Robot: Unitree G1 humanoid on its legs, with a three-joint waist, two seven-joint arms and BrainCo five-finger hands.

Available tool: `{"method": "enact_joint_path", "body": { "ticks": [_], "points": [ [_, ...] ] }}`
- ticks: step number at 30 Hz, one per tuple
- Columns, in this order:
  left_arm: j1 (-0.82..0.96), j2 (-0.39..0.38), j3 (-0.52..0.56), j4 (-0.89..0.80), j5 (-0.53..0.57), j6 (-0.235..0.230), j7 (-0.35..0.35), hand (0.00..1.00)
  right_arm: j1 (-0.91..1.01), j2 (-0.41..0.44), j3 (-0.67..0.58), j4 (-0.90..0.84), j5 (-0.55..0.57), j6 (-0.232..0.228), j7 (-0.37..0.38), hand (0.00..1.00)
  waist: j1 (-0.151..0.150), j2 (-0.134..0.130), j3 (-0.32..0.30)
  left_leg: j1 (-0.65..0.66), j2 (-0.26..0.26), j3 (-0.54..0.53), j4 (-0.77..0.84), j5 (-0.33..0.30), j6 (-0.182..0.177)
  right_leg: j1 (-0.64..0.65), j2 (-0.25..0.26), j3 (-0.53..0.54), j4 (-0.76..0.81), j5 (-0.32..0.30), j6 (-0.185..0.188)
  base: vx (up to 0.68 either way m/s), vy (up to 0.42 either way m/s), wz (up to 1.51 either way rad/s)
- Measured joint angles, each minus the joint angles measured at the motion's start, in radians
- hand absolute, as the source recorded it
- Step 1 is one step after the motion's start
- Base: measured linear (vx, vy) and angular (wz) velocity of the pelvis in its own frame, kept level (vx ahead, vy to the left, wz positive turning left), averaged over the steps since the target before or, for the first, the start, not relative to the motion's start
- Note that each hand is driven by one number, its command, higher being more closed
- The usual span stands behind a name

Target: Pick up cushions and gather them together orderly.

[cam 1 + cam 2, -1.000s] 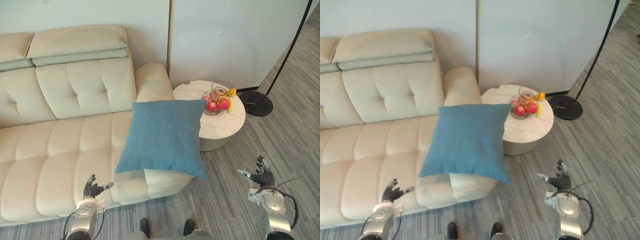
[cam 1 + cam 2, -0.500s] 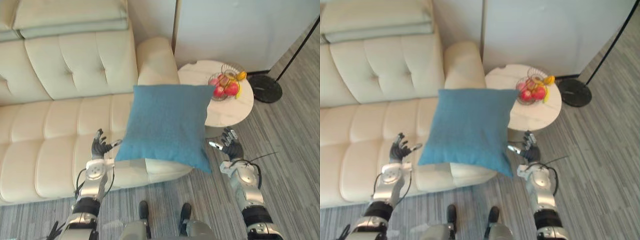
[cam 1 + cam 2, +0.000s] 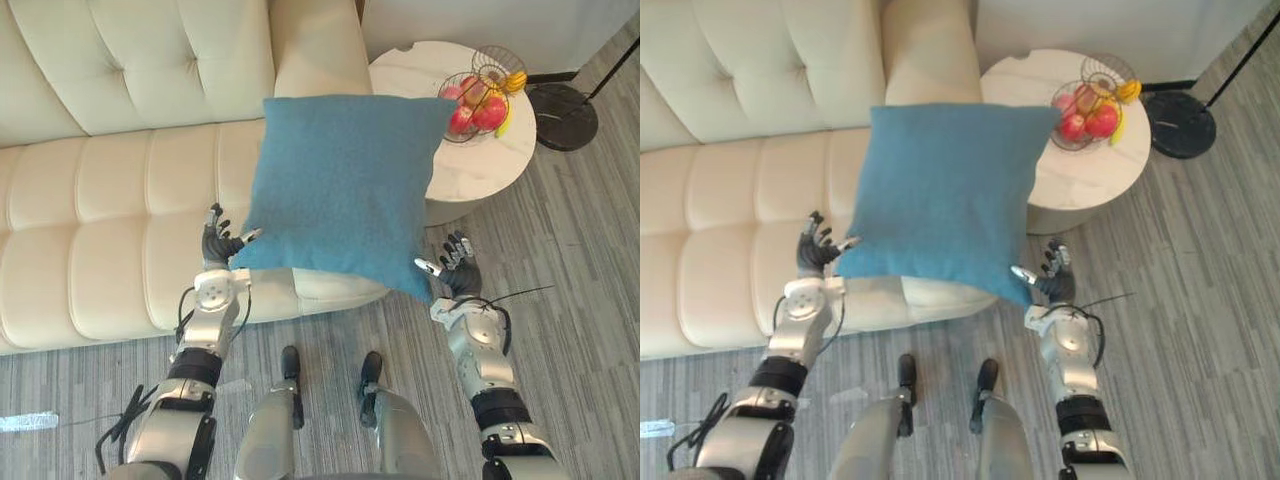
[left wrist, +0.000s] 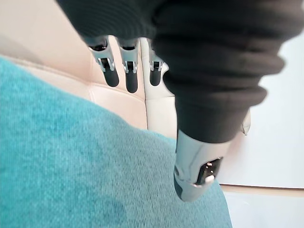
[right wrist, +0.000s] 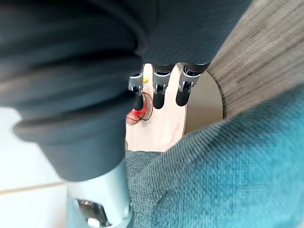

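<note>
Currently listed: blue cushion (image 3: 345,190), on the cream sofa (image 3: 110,200) at the seat end by the armrest, one lower corner past the front edge, not yet lifted.
Item: left hand (image 3: 215,247), risen in the last second to the cushion's lower left corner, fingers (image 4: 126,71) straight and spread, holding nothing.
Item: right hand (image 3: 455,278), lowered to the lower right corner, fingers (image 5: 159,92) straight, empty.
Thumbs possibly brush the cloth; hard to tell.
Judgement: both sides flanked, two-handed lift likely next.
Adjacent: round side table (image 3: 415,70), fruit basket (image 3: 485,90).
</note>
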Motion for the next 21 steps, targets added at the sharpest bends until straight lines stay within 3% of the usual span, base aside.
{"method": "enact_joint_path", "body": {
  "ticks": [17, 21],
  "points": [
    [-0.171, -0.062, -0.116, 0.062, -0.036, -0.011, 0.024, 0.00, -0.235, 0.015, 0.081, 0.054, 0.059, 0.000, -0.031, 0.00, 0.019, 0.012, 0.028, -0.089, 0.013, -0.003, 0.022, 0.007, -0.007, -0.075, 0.010, -0.010, -0.007, 0.013, -0.016, 0.01, 0.003, 0.00],
    [-0.200, -0.065, -0.122, 0.103, 0.024, -0.010, 0.024, 0.00, -0.281, 0.015, 0.083, 0.079, 0.068, 0.000, -0.042, 0.00, 0.021, 0.023, 0.044, -0.107, 0.018, 0.000, 0.027, 0.010, -0.006, -0.085, 0.014, -0.009, -0.019, 0.030, -0.020, -0.02, 0.007, -0.03]
  ]
}}
